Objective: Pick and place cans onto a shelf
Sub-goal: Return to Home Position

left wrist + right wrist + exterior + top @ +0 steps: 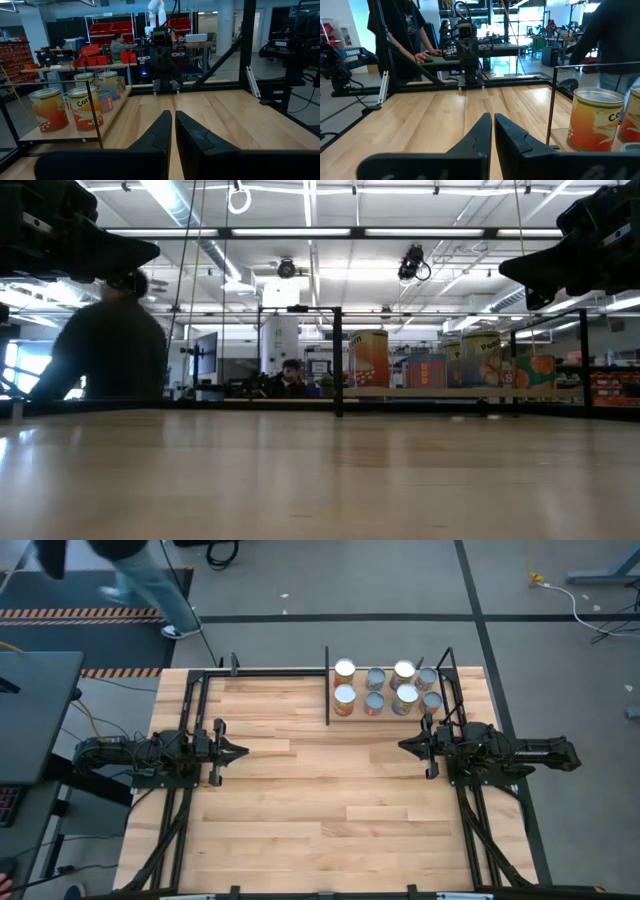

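Eight small cylindrical tins, silvery or blue-grey tops, stand in two rows of four on low black-railed wooden shelf, far right of light wooden tabletop. Right pincer just near side of shelf, fingers together, empty. Left pincer at left side, likewise closed, empty.

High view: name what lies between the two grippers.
Nothing but bare table between the left gripper and the right gripper; the high view shows it.
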